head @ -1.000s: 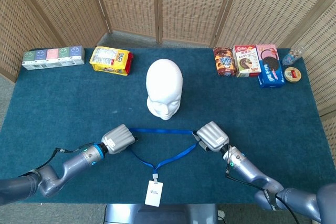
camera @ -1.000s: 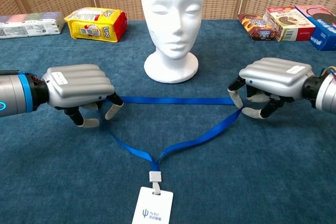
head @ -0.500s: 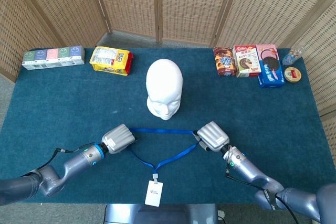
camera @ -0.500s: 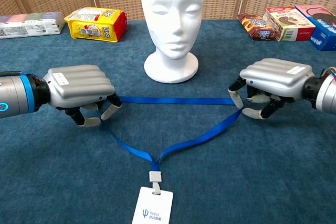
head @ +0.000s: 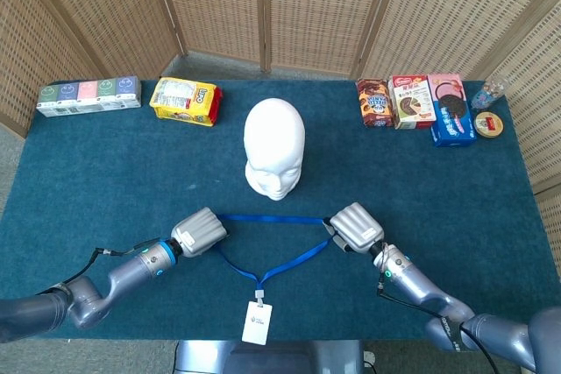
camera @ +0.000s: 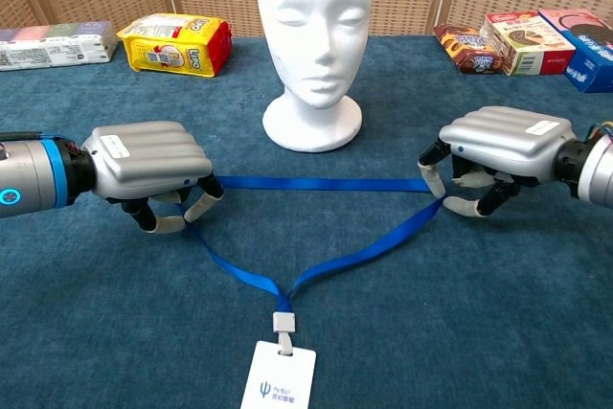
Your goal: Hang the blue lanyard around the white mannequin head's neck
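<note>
Left hand: my left hand [camera: 148, 162] sits low over the table [head: 105, 172] at about 8 o'clock from the mannequin head [head: 274, 148], fingers curled down and pinching the left corner of the blue lanyard [camera: 316, 183].
Right hand: my right hand [camera: 503, 146] mirrors it at about 4 o'clock from the head, fingers curled and clamped on the lanyard's right corner.
Lanyard: the strap stretches in a straight line between my two hands, just in front of the head's base and not touching it; two lower runs meet at a clip, where a white badge [camera: 279, 381] lies flat at the near edge (6 o'clock from the head).
Mannequin head: white, upright, facing me, mid-table; the strap is not yet around its neck.
In the way: the head itself stands between the loop and the far side of the table.
Surroundings: a yellow snack pack [head: 183, 100] at 10 o'clock, a row of small cartons [head: 88, 95] far out at 9 to 10 o'clock, snack boxes [head: 410, 104] at 2 o'clock, with a round tin [head: 488, 126] beyond them; wicker screens [head: 263, 6] behind.
Change: my left hand has barely moved since a second ago; my right hand, the strap and the badge sit nearly as before.
</note>
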Available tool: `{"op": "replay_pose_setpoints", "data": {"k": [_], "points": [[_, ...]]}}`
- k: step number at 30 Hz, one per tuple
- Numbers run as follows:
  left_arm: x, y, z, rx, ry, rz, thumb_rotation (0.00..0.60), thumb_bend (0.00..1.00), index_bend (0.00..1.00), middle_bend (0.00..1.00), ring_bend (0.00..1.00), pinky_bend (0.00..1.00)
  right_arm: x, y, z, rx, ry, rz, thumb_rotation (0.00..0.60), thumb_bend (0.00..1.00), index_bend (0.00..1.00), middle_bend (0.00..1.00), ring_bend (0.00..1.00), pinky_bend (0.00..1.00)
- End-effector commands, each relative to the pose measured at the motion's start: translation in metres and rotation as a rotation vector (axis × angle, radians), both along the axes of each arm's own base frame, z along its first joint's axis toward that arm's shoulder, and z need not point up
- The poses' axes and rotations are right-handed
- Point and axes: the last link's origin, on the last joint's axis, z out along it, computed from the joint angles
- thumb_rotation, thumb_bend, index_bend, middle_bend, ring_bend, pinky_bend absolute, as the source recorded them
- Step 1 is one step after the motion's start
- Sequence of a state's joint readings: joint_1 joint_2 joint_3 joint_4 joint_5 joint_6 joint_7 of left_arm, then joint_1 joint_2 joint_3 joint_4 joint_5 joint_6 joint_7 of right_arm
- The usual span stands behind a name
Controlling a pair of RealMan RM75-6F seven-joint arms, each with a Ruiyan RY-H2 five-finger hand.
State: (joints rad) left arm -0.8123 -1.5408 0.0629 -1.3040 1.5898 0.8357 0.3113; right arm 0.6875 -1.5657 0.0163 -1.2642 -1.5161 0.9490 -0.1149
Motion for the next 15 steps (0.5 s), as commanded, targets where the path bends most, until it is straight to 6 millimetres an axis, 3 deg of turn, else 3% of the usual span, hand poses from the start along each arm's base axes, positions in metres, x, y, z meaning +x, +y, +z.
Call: {"op": "replay_pose_setpoints", "data": {"k": [1,15], "points": [[0.000,0.000,0.000,0.001,-0.001,0.002,0.600,0.42,0.61,1.00,1.00,1.00,0.000,0.000,0.000,-0.001,-0.001,-0.001,0.600,0.50,0.66,1.00,1.00,1.00],[-0.004,-0.001,0.018,0.040,-0.071,0.038,0.600,0.43,0.63,1.00,1.00,1.00,0.004,0.002,0.005,-0.011,-0.049,-0.005,0.600,0.51,0.71,1.00,1.00,1.00]]}}
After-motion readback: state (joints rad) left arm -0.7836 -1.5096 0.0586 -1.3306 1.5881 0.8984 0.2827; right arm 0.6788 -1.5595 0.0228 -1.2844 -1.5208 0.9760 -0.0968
